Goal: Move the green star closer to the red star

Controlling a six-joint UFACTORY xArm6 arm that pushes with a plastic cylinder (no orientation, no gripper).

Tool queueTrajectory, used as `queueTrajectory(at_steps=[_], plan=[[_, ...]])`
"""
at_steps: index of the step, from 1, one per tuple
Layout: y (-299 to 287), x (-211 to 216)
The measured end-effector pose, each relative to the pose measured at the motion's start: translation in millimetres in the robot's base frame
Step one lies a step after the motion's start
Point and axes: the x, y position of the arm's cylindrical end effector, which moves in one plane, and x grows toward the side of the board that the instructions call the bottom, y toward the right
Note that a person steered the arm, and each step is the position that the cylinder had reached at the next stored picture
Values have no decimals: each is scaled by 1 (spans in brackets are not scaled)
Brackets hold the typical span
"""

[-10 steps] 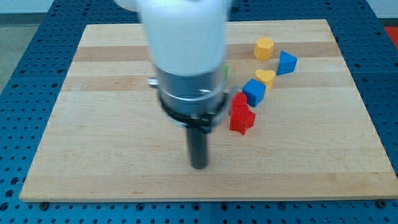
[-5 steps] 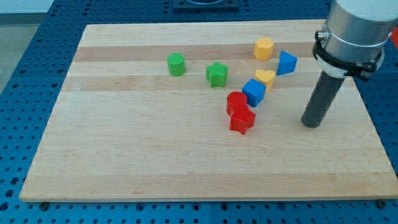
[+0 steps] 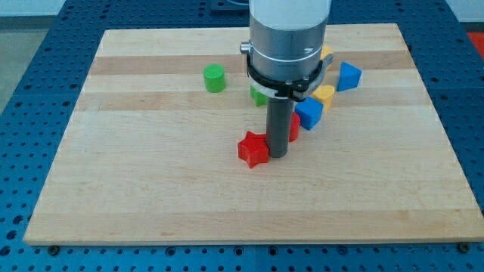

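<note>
Board [image 3: 113, 204]: pale wooden top; the near half lies bare.
Red star [image 3: 253, 149]: nearest block, just left of centre, lying flat.
My tip [image 3: 277, 155]: planted on the board, touching the red star's right side. It is a plain rod with nothing to open or close, and it holds nothing; it only presses sideways.
Red block [image 3: 293, 127]: a sliver shows right of the rod, shape unclear.
Blue block [image 3: 308, 113]: just right of and beyond the rod.
Yellow heart [image 3: 324, 94]: farther right, touching the blue block.
Green star [image 3: 259, 96]: mostly hidden behind the arm, only a green edge showing, far side of the red star.
Green cylinder [image 3: 215, 78]: farther left, standing alone.
Handling: the green star looks light, rigid and likely to slide easily; its points may make it spin, so I judge a push on its far face, through the middle, is best.
</note>
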Motion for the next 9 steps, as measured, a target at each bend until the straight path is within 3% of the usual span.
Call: queueTrajectory(at_steps=[1, 2, 6, 9], plan=[[24, 40], [18, 47], [-73, 8], [-35, -3]])
